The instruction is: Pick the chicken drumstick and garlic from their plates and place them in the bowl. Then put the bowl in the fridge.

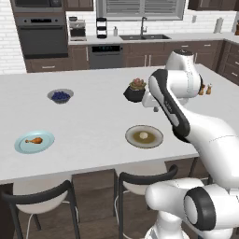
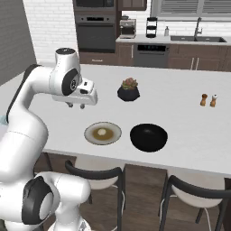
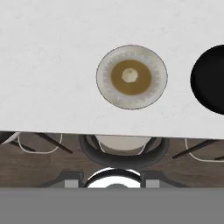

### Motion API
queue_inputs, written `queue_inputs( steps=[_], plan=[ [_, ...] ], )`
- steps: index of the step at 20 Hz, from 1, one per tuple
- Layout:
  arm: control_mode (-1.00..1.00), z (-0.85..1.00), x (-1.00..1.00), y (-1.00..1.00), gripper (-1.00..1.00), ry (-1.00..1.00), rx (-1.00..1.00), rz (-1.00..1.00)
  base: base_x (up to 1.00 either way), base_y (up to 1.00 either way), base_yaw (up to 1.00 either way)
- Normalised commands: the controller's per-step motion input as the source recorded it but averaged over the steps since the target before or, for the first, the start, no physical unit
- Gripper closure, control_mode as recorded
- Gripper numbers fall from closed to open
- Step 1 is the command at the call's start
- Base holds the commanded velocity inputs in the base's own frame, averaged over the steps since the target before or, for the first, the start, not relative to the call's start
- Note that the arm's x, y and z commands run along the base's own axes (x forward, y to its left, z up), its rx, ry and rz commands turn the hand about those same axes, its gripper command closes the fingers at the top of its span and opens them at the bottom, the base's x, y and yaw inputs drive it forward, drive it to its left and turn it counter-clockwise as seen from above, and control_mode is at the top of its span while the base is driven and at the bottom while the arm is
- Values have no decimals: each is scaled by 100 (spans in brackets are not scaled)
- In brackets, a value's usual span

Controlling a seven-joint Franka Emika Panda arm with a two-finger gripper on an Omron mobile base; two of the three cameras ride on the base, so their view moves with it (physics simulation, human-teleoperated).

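The chicken drumstick (image 1: 33, 140) lies on the light blue plate (image 1: 21, 145) at the counter's near left. On the olive-brown centre of the grey-rimmed plate (image 1: 132, 135) (image 2: 90, 133) (image 3: 105, 78) sits the garlic (image 1: 144, 136) (image 2: 103, 132) (image 3: 129, 75). The black bowl (image 2: 149, 137) (image 3: 212, 78) stands right of that plate and holds nothing. My gripper (image 2: 76, 105) (image 1: 156, 108) hangs well above the counter, a little in front and left of the garlic plate. It points down, open, with nothing between its fingers. The fridge is out of view.
A faceted black pot with a plant (image 1: 135, 91) (image 2: 128, 90) stands behind the garlic plate. A small grey bowl of blue berries (image 1: 60, 96) sits far left, salt and pepper shakers (image 2: 208, 100) far right. Stools (image 1: 140, 179) stand under the counter's near edge.
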Motion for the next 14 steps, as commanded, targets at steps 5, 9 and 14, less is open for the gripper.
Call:
queue_inputs(
  steps=[5,9,14],
  plan=[
    [-100,-20,-18,0,-100,0,0,0,0,0,0],
    [-100,-82,-35,-6,-100,-16,-6,8,0,0,0],
    [-100,-96,47,-1,-100,-15,-11,0,0,0,0]
  ],
)
